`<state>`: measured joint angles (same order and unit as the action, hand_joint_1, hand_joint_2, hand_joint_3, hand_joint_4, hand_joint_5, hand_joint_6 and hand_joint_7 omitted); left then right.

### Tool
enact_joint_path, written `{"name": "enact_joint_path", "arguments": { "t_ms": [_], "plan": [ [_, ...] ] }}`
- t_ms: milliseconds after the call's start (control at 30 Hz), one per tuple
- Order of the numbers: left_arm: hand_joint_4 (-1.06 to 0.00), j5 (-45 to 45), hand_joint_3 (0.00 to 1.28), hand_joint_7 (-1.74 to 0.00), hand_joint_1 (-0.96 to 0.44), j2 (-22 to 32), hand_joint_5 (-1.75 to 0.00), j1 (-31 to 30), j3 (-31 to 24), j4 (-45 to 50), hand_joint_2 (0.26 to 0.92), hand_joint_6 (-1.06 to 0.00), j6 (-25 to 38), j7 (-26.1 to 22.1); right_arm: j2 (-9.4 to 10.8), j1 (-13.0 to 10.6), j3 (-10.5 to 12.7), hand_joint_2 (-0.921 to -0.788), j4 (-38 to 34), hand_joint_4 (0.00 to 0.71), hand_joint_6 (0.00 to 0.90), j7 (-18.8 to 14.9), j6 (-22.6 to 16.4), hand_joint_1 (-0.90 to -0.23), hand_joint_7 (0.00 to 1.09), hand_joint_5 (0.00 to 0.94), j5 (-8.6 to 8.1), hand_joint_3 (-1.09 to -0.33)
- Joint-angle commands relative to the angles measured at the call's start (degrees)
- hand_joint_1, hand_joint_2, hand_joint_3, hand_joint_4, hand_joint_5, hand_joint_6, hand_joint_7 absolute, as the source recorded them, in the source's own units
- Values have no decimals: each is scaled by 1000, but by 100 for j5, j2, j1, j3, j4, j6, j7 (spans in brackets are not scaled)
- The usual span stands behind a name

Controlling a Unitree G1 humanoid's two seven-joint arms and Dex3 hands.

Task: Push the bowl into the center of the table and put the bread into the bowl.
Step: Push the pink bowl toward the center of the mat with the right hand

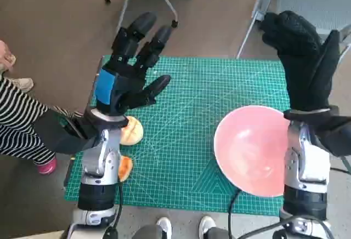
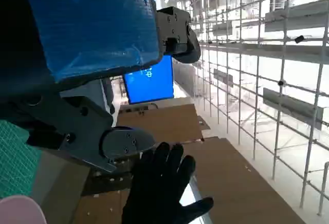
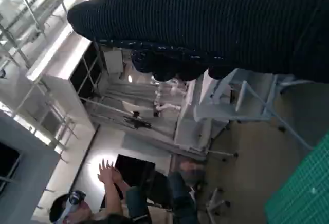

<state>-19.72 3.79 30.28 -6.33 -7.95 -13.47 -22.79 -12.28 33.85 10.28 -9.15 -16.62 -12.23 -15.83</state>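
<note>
The pink bowl [image 1: 253,148] sits mouth-up at the near right of the bench [image 1: 186,102], just inside its near edge. The bread [image 1: 131,130] lies at the near left edge, mostly hidden by the left forearm, so its long axis cannot be judged. The left hand [image 1: 130,66] and the right hand [image 1: 301,52] are both raised, fingers spread, holding nothing.

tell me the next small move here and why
Probably lower the right hand to the pink bowl's right rim and nudge it leftward. The bowl sits at the green mat's right edge, partly under the right forearm, and both hands hang raised, holding nothing. The bread lies beneath the left hand.
</note>
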Motion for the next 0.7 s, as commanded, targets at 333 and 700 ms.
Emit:
{"name": "enact_joint_path", "arguments": {
  "t_ms": [333, 700],
  "plan": [
    [-251, 141, 396, -589, -131, -9, -20, 16, 12, -374, 843, 1, -531, -90, 20, -30, 6, -921, -232, 215, 119, -120, -76, -693, 517, 0, -39, -647],
    [-256, 145, 384, -594, -133, -12, -20, 67, 10, -428, 852, 1, -583, -57, 16, -62, 15, -921, -281, 217, 122, -164, -113, -678, 520, 1, -48, -648]
  ]
}}
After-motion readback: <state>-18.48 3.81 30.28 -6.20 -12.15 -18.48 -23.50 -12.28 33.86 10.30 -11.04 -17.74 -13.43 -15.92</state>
